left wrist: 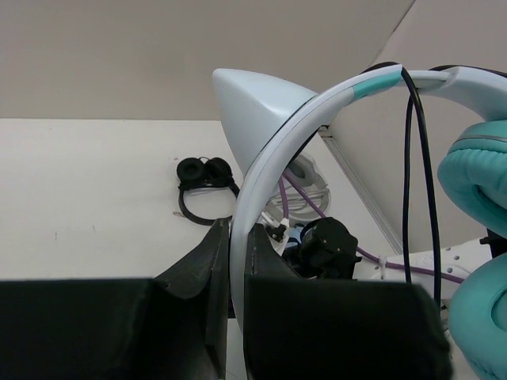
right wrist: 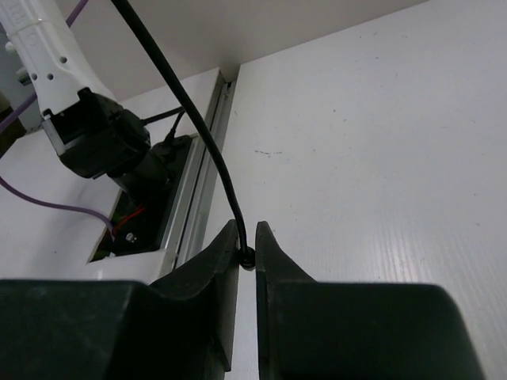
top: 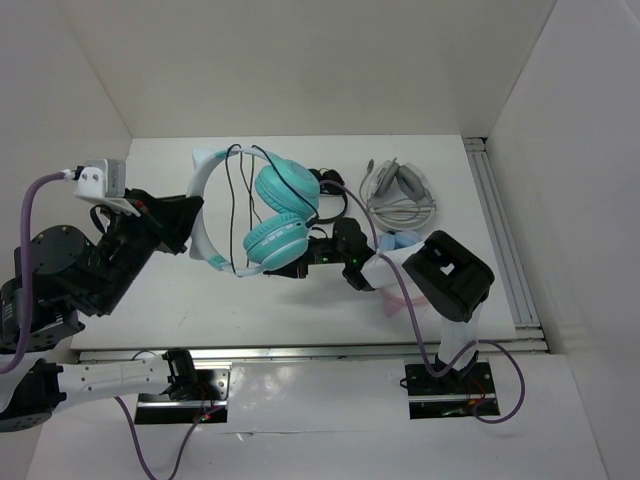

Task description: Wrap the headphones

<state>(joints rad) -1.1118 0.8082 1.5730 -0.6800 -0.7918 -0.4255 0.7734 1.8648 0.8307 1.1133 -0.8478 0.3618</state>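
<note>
The headphones (top: 283, 212) have teal round cups and a white headband (top: 203, 212) with small pointed ears, held up above the table. My left gripper (top: 186, 226) is shut on the headband; in the left wrist view the band (left wrist: 273, 146) runs up from between the fingers of the gripper (left wrist: 238, 237), with a pointed ear (left wrist: 252, 107) and a teal cup (left wrist: 475, 182) at the right. The thin black cable (top: 240, 195) is looped across the band. My right gripper (top: 300, 264) sits just below the cups, and in its wrist view it (right wrist: 246, 244) is shut on the cable (right wrist: 190, 111).
A small black pair of headphones (top: 331, 190) lies behind the teal cups and also shows in the left wrist view (left wrist: 203, 176). A pale grey pair (top: 400, 195) lies at the back right, with a light blue cup (top: 399, 241) beside my right arm. A metal rail (top: 500, 235) runs along the right wall.
</note>
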